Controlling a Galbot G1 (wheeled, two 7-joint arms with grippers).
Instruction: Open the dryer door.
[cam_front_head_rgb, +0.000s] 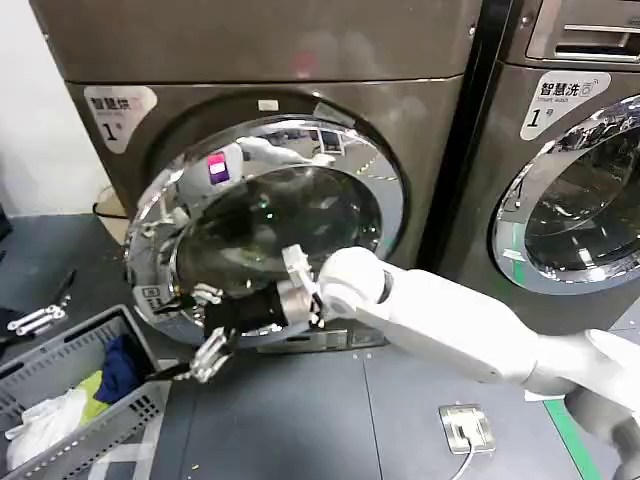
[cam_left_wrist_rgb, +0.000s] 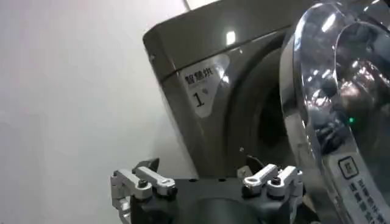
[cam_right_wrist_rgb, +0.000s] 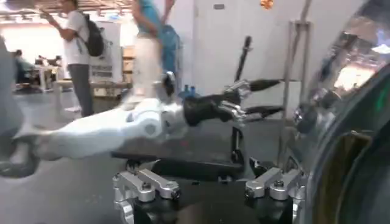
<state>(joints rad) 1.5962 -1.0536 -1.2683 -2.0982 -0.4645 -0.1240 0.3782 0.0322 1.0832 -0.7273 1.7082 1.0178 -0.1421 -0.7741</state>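
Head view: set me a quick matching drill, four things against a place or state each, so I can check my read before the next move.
Things:
1. door
2. basket
3. right washer
4. floor box

Places or states:
A. lower left, holds clothes
B. swung partly open
C. on the floor, cable attached
D. porthole shut

Pairs: 1-B; 2-A; 3-D; 4-C
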